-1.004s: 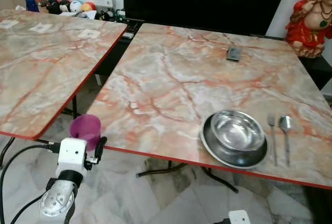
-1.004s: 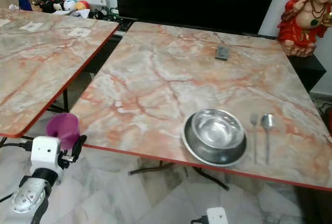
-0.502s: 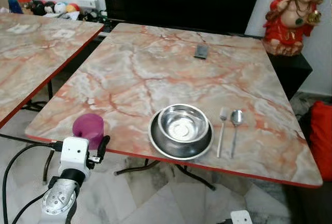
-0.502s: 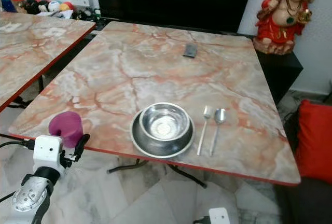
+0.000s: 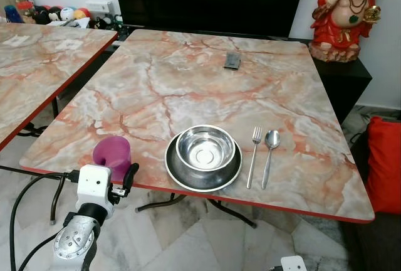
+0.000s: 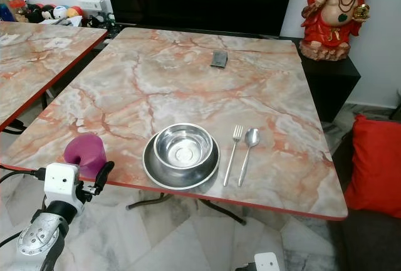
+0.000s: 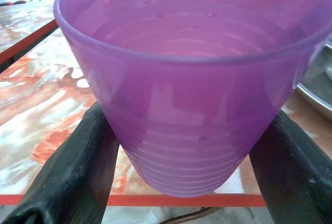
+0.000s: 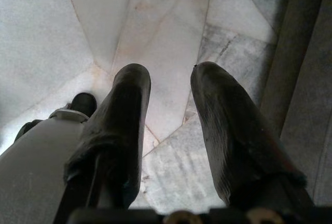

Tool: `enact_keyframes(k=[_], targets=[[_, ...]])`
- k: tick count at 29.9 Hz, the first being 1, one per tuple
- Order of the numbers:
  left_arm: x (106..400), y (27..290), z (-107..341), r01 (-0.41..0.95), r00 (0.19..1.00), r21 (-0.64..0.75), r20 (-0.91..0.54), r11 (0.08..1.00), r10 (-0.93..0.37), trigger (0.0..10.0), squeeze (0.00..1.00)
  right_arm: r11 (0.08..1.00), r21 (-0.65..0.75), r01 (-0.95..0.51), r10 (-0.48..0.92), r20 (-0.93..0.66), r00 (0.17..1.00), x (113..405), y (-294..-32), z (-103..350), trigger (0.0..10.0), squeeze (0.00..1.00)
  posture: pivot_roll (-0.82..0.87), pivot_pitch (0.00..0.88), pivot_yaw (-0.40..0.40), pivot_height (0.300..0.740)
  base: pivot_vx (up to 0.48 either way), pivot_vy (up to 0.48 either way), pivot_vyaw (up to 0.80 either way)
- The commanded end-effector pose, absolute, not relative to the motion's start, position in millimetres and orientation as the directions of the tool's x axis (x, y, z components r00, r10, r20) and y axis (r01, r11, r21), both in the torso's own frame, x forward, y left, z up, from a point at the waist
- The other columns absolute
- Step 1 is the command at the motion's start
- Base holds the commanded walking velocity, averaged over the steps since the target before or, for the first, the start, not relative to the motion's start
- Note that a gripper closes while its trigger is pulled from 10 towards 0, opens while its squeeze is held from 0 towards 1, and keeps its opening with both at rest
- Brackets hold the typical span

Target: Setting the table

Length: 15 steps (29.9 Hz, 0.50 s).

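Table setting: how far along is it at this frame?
Done: a steel bowl sits in a steel plate near the table's front edge, with a fork and a spoon laid side by side to its right. In hand: the left tool grips a purple cup at the front edge, left of the plate. Left: setting the cup down. The right tool hangs idle over the floor.

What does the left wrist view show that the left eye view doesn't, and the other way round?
Left wrist view: both black fingers pressed against the purple cup, whose inside looks empty. Left eye view: the wider setting, with the steel bowl on its plate, fork, spoon and a red statue. Both: the cup in the left gripper at the marble table's near red edge.
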<state>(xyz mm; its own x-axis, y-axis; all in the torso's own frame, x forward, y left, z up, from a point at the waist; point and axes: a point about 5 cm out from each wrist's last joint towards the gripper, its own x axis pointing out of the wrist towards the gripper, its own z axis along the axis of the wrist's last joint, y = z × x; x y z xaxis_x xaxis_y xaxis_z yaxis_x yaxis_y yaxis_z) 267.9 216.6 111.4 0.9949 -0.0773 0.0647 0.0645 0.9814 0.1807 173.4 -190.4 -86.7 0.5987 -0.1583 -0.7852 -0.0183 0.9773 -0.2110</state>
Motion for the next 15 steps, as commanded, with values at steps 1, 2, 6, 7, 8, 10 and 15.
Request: enact_keyframes(k=[1, 2, 6, 7, 8, 10, 15], targets=[[268.4, 215.8, 116.2, 0.065, 0.994, 0.170, 0.082, 0.983, -0.079, 10.0, 0.00, 0.978, -0.209, -0.015, -0.161, -0.793, 0.587, 170.8, -190.3, -88.1, 10.0, 0.00, 0.05, 0.090, -0.025, 0.740, 0.000, 0.000, 0.00], [268.3, 215.9, 116.2, 0.065, 0.993, 0.169, 0.082, 0.983, -0.080, 10.0, 0.00, 0.978, -0.209, -0.015, -0.161, -0.793, 0.587, 170.7, -190.3, -88.1, 10.0, 0.00, 0.05, 0.090, -0.025, 0.740, 0.000, 0.000, 0.00], [268.2, 216.2, 116.4, 0.067, 0.993, 0.167, 0.081, 0.984, -0.081, 10.0, 0.00, 0.978, -0.208, -0.016, -0.160, -0.794, 0.587, 170.8, -190.0, -88.1, 10.0, 0.00, 0.05, 0.093, -0.026, 0.740, 0.000, 0.000, 0.00], [268.2, 215.9, 116.5, 0.069, 0.993, 0.166, 0.081, 0.984, -0.083, 10.0, 0.00, 0.978, -0.208, -0.017, -0.159, -0.794, 0.587, 170.8, -189.8, -88.1, 10.0, 0.00, 0.05, 0.094, -0.025, 0.740, 0.000, 0.000, 0.00], [268.2, 215.7, 116.4, 0.069, 0.993, 0.166, 0.081, 0.984, -0.083, 10.0, 0.00, 0.978, -0.208, -0.018, -0.158, -0.794, 0.587, 170.8, -189.7, -88.2, 10.0, 0.00, 0.05, 0.094, -0.025, 0.740, 0.000, 0.000, 0.00], [268.2, 215.6, 116.3, 0.068, 0.993, 0.167, 0.080, 0.984, -0.082, 10.0, 0.00, 0.978, -0.207, -0.019, -0.157, -0.795, 0.586, 170.8, -189.5, -88.2, 10.0, 0.00, 0.05, 0.095, -0.024, 0.740, 0.000, 0.000, 0.00], [268.2, 215.7, 116.3, 0.068, 0.994, 0.169, 0.078, 0.983, -0.082, 10.0, 0.00, 0.978, -0.207, -0.020, -0.156, -0.795, 0.585, 170.9, -189.3, -88.2, 10.0, 0.00, 0.05, 0.098, -0.024, 0.740, 0.180, 0.000, 0.00]])
